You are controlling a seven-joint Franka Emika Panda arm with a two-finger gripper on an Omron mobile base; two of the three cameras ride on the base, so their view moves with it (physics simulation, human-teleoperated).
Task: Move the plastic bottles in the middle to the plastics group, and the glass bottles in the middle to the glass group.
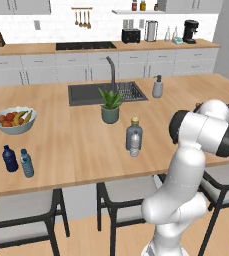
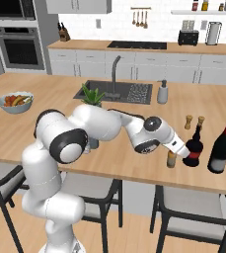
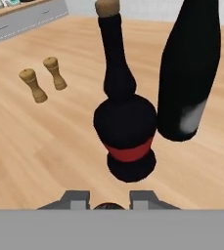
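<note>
My gripper [image 2: 175,150] is shut on the slim amber-brown glass bottle [image 2: 171,159], held low at the counter just left of the glass group. That group is a black long-necked bottle with a red label [image 2: 194,146] [image 3: 125,122] and a dark wine bottle [image 2: 220,147] [image 3: 189,68] with a red neck. In the hand view my gripper [image 3: 109,200] has the bottle's dark top [image 3: 108,207] between its fingertips. Mid-counter stand the wide clear bottle with a tan stopper [image 1: 134,132] and the small clear plastic bottle [image 1: 134,146] in front of it. The plastics group, dark blue [image 1: 9,158] and pale blue [image 1: 27,163], is far left.
Two wooden shakers [image 2: 193,121] [image 3: 42,80] stand behind the glass group. A potted plant [image 1: 110,105], a sink [image 1: 106,92], a soap dispenser [image 1: 157,87] and a fruit bowl [image 1: 14,120] are on the counter. Stools [image 1: 21,210] line its front edge.
</note>
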